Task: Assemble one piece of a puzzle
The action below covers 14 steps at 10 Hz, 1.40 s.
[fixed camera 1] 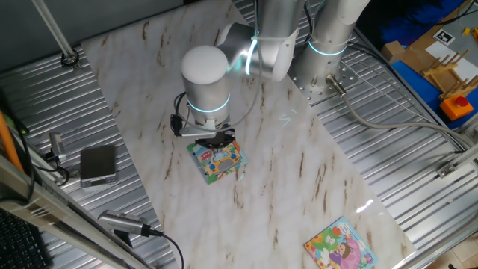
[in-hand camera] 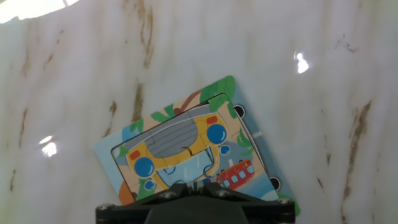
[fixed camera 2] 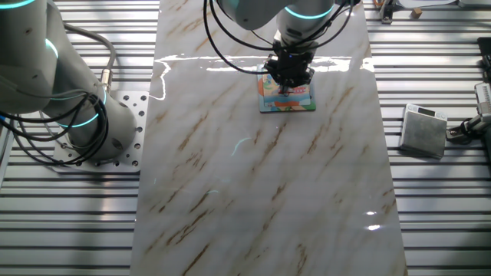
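Puzzle point(in-hand camera: 186, 146) lower edge hidden by gripper point(in-hand camera: 194, 198), piece prob. underneath, jaws' state unclear

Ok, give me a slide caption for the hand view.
Black pincer poised low over the square cartoon jigsaw puzzle with light-blue border lying on the white marble-patterned tabletop.

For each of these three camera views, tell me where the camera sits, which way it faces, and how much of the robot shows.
One fixed view: high at one side, looking down on the marble table; arm and gripper over the square blue-bordered cartoon puzzle.
The other fixed view: high from the opposite side; arm base, gripper.
Hand view: on the hand, facing straight down; only the dark gripper body.
All three share the puzzle.
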Tool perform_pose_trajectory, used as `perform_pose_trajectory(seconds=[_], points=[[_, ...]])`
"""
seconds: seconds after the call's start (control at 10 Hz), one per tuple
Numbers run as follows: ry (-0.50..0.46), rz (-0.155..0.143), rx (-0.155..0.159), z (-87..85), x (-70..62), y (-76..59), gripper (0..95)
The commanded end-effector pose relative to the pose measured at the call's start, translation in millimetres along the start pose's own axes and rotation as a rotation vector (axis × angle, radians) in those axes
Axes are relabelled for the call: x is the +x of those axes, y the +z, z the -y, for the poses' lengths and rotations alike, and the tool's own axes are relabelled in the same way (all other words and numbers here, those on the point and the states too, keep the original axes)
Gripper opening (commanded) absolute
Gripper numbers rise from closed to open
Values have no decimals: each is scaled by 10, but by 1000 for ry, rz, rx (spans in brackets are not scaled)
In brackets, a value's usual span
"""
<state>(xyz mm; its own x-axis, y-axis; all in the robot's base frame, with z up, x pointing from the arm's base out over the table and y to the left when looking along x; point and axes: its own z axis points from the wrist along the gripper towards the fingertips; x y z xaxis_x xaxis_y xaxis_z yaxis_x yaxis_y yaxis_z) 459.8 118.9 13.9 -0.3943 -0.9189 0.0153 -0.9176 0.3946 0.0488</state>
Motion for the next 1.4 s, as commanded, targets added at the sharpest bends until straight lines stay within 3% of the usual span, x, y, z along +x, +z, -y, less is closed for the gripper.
perform_pose_trajectory(seconds=[0.1,0.9,1.4], points=[[-12,2,25,3,5,147,0],[-48,8,24,36,202,57,0],[-53,4,23,43,246,43,0]])
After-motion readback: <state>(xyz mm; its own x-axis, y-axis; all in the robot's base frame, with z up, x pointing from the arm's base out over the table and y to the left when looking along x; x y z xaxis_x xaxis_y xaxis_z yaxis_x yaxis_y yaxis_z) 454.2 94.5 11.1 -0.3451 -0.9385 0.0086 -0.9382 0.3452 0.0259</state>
